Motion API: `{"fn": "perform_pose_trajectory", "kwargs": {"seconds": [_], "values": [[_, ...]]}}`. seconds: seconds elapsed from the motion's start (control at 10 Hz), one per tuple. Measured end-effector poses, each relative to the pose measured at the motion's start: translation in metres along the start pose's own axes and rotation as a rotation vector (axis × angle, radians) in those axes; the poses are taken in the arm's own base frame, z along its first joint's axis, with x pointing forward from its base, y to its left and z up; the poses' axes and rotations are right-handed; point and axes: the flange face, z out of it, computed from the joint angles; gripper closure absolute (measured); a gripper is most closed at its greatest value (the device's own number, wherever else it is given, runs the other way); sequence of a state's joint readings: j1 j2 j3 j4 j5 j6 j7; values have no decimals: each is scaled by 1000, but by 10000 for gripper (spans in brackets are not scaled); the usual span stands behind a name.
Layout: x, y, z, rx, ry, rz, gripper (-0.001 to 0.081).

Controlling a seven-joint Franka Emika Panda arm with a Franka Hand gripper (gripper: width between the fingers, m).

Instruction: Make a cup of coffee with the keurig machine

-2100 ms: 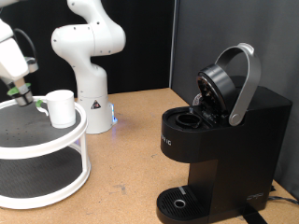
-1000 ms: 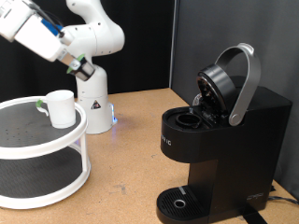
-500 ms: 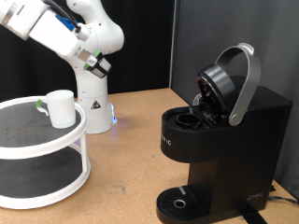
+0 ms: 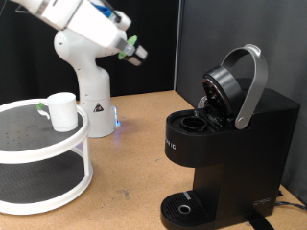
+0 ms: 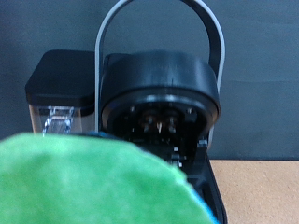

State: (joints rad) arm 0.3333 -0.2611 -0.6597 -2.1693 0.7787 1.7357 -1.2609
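I had the gripper (image 4: 134, 51) up in the air, partway across from the shelf (image 4: 58, 144) toward the keurig (image 4: 225, 144). Half a second before, it hung further back, over the spare arm base (image 4: 88, 57); two seconds before, it sat low at the shelf right by the cup (image 4: 62, 110). So the hand swung up and away from the shelf and closed a good part of the gap to the machine.

A green-topped pod (image 5: 93, 182) filled the near part of the wrist view, right at the fingers, and a bit of green showed at the tips in the exterior view. I judged the hand clamped narrow on that pod, though the fingers themselves were too blurred to see cleanly.

The lid (image 4: 230, 86) of the keurig stood tilted open, handle (image 4: 251, 81) arched up, pod chamber (image 4: 192, 123) exposed ahead of and below the hand. The wrist camera looked straight at the open lid's underside, so the hand was lined up facing it, not yet near.

The cup was behind the hand, on the shelf's top tier, untouched and well apart from the drip tray (image 4: 182, 206), which had nothing on it.

Meaning: pod picked and in transit, not loaded; cup not placed.
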Motion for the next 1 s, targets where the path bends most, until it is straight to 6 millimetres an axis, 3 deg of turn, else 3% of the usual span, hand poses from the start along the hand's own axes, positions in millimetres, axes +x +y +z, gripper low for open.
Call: {"fn": "perform_pose_trajectory", "kwargs": {"seconds": [0.5,0.8,1.0], "values": [[56,-23,35,-43,-19,-43,323],[70,-25,51,-69,-26,-53,323],[67,-24,52,-65,-32,-58,323]]}}
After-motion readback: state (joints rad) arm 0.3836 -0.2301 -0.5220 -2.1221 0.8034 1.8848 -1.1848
